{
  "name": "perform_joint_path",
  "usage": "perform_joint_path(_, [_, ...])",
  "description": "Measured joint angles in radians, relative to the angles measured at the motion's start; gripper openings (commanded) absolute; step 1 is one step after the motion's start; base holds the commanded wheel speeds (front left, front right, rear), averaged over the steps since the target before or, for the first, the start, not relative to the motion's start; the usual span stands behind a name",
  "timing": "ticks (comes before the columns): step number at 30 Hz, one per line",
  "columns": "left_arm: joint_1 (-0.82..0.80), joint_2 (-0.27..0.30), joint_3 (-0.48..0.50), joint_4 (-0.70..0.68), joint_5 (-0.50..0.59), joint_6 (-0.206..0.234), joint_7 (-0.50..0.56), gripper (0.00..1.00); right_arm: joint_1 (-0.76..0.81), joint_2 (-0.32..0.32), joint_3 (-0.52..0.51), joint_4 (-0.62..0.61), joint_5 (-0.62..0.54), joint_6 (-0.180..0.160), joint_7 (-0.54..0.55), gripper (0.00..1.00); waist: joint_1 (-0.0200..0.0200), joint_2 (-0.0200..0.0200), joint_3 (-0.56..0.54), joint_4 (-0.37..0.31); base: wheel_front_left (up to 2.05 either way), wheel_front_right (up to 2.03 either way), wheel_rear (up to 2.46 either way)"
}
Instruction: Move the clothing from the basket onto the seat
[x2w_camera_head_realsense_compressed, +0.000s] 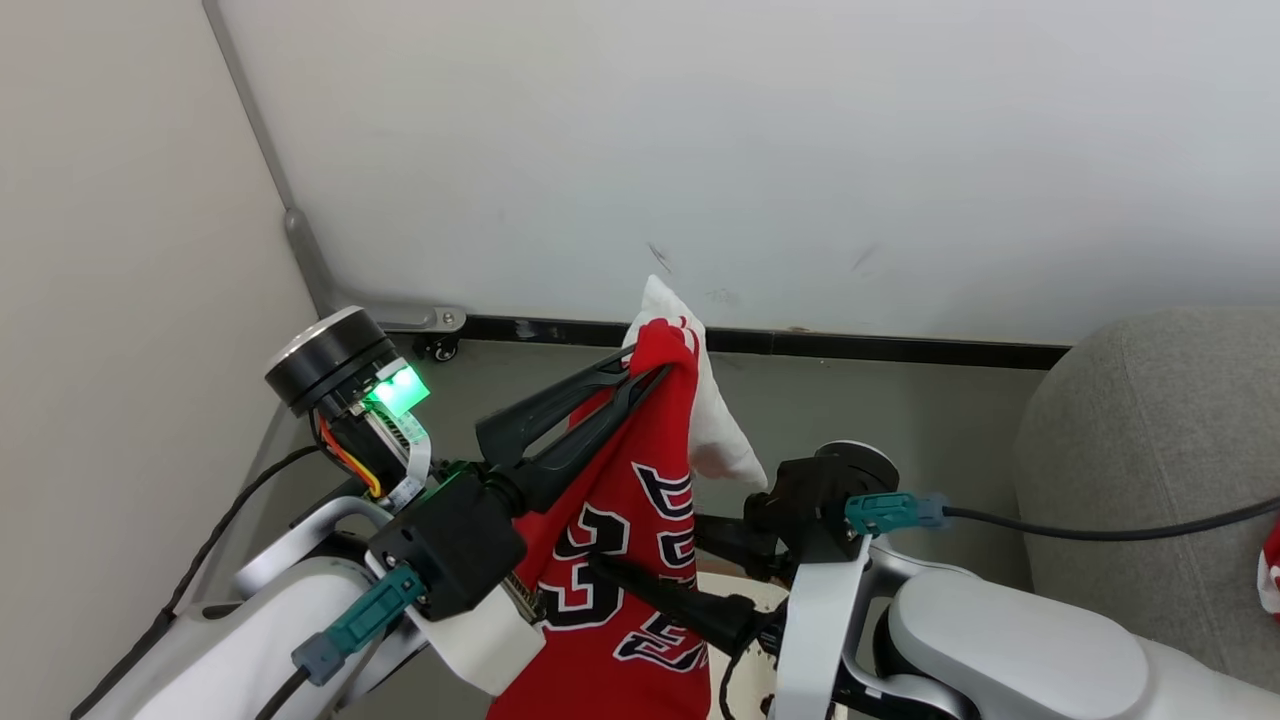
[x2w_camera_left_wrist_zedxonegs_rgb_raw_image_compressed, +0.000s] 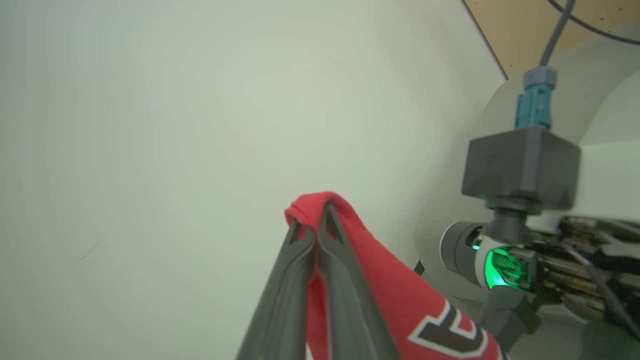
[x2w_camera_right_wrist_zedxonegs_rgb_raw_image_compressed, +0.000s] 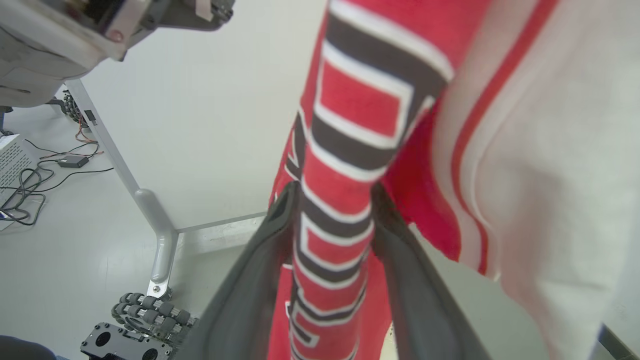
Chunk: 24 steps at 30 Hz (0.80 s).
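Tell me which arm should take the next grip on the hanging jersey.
Right, probably: the right jaws stand apart around a fold of the hanging jersey, and the seat lies on that side. The left jaws are shut on its top fold, holding it up.

jersey (x2w_camera_head_realsense_compressed: 590, 660): lower part cut off by head view's bottom edge | seat (x2w_camera_head_realsense_compressed: 1150, 450): cut by right edge; red scrap (x2w_camera_head_realsense_compressed: 1270, 580) on it too little to tell | right pincer (x2w_camera_right_wrist_zedxonegs_rgb_raw_image_compressed: 332, 195): fold between fingers, grip unclear
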Motion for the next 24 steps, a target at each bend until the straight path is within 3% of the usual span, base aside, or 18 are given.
perform_joint_path(3, [0.000,-0.003,0.000,0.000,-0.006,-0.001,0.005,0.00,-0.013,0.016,0.019,0.016,-0.001,0.000,-0.015,0.18,0.0000,0.0000,0.004,0.003,0.00,0.00,0.00])
perform_joint_path(4, [0.000,-0.004,0.000,0.000,-0.009,-0.003,0.006,0.00,-0.022,0.020,0.024,0.020,-0.003,0.000,-0.019,0.00,0.0000,0.0000,0.005,0.003,0.00,0.00,0.00])
perform_joint_path(13, [0.005,0.004,0.030,0.052,-0.047,-0.001,0.018,0.00,-0.041,0.022,0.047,0.035,-0.003,0.000,-0.062,0.00,0.0000,0.0000,0.015,-0.005,0.00,0.00,0.00])
perform_joint_path(24, [0.114,0.015,0.081,0.171,-0.172,0.012,0.034,0.00,-0.039,-0.040,0.011,0.054,0.027,0.000,-0.148,0.00,0.0000,0.0000,0.021,-0.042,0.00,0.00,0.00])
